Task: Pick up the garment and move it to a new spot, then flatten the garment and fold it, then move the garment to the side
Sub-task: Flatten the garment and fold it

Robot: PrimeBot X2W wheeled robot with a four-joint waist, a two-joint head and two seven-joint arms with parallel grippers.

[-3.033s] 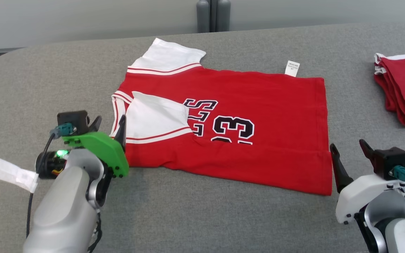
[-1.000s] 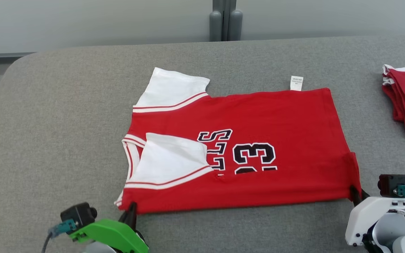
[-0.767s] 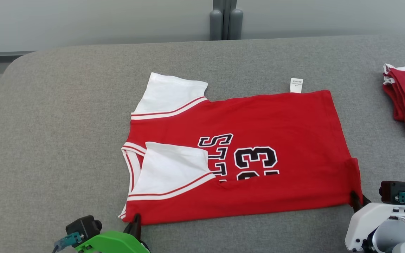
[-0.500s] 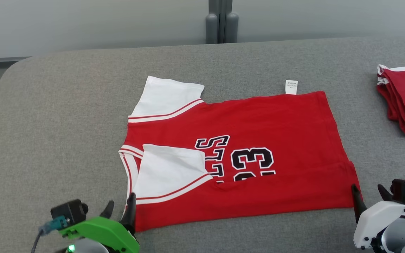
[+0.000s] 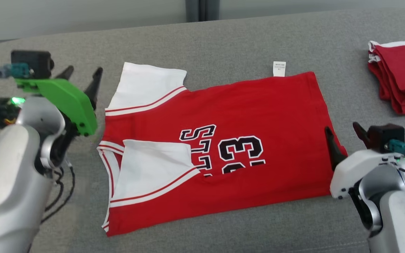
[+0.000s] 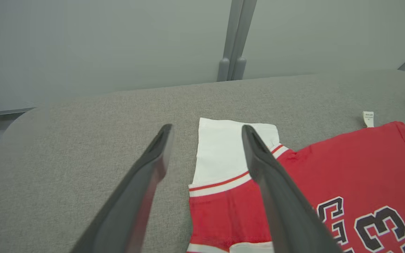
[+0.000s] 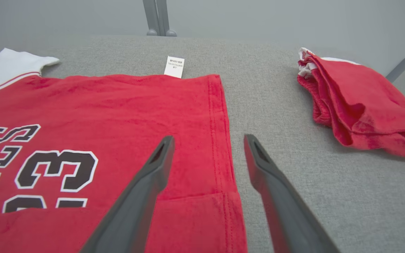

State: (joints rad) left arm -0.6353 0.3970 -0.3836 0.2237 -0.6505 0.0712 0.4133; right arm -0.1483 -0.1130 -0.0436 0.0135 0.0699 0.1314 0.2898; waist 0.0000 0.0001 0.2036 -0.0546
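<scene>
Jersey (image 5: 258, 112) lies flat on the table (image 5: 223, 38), mid-surface, number up. Near sleeve (image 5: 153, 168) is folded onto the chest; far sleeve (image 5: 146, 84) is spread out. Left gripper (image 5: 83, 72): fingers spread, empty, just beside the far sleeve. Right gripper (image 5: 342, 128): fingers spread, empty, straddling the jersey's right hem. Contact cannot be told. Folded red pile (image 5: 403, 77) lies well apart, far right.

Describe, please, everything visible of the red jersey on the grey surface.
The red knit jersey lies flat on the grey fabric surface, neck toward the robot's left, hem toward its right. Its near side is folded over, laying one white, red-striped sleeve beside the black, white-edged 23 and half-hidden letters. The other sleeve spreads at the far side, where a white label pokes out.
</scene>
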